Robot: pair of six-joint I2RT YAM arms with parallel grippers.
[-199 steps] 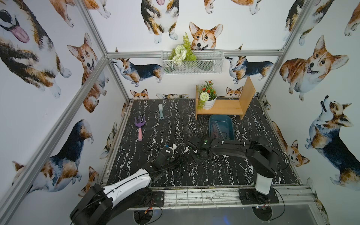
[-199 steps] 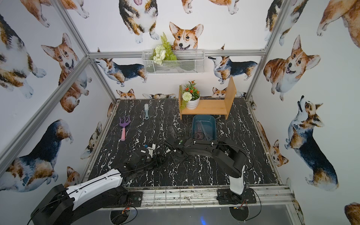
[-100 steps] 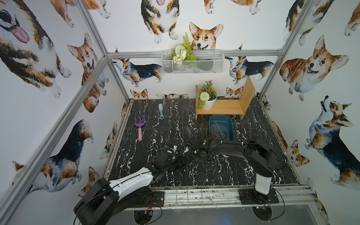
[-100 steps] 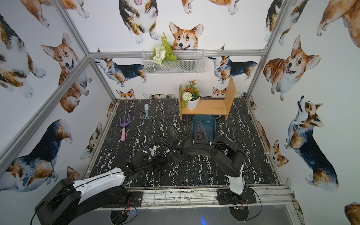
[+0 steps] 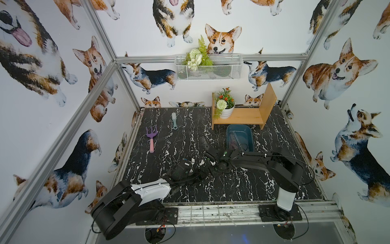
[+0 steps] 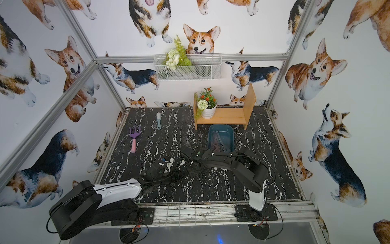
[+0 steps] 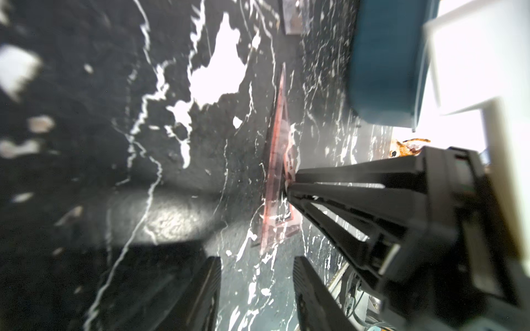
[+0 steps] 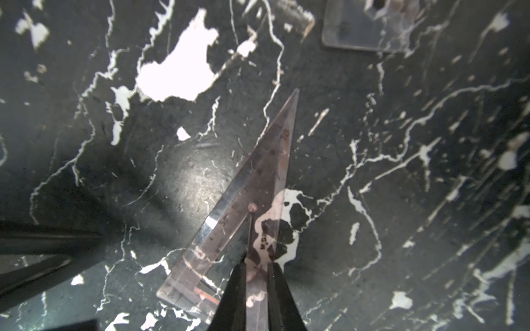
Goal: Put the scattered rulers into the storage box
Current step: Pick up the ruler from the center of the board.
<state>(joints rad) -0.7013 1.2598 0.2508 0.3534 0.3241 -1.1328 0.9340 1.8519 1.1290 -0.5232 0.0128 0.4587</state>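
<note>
one tinted set square (image 8: 252,200), lying near the storage box (image 5: 239,126), was clamped by the right gripper (image 8: 258,272), the left gripper (image 7: 256,263) spread wide; a slip from so thin a hold was feared.

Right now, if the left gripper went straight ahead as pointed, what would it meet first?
Probably the set square: it lies just ahead of the open left gripper, pinched by the right gripper. Depth is hard to judge in the left wrist view.
</note>
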